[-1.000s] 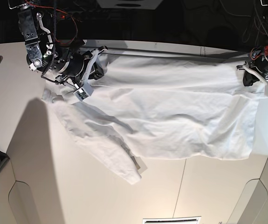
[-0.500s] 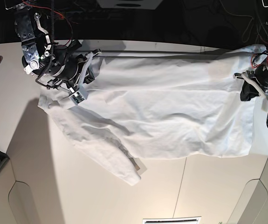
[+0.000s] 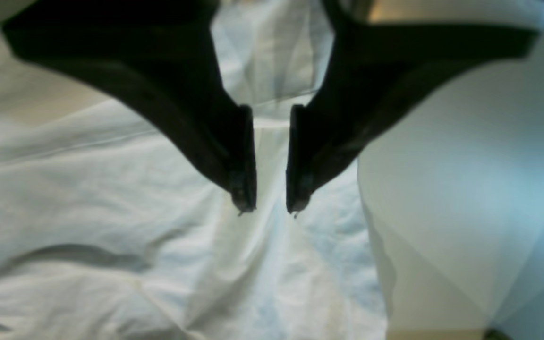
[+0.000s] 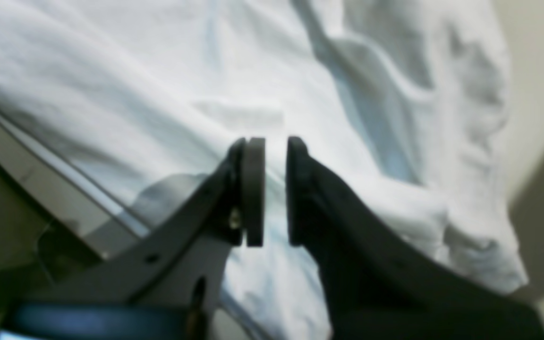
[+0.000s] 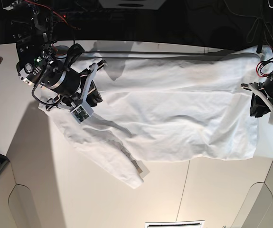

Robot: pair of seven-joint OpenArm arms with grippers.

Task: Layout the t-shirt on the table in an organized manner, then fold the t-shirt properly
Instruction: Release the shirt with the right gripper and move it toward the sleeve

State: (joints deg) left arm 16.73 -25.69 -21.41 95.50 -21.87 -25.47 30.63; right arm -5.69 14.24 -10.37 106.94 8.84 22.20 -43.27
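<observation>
Left gripper [image 3: 271,208]: jaws parted by a narrow gap, grasping nothing, over the right edge of the plain white cotton t-shirt [image 5: 174,114]. Right gripper [image 4: 275,189]: jaws likewise slightly parted, empty, above its left end. T-shirt lies spread, wrinkled, across the far half of the matte white table [image 5: 79,190].
</observation>
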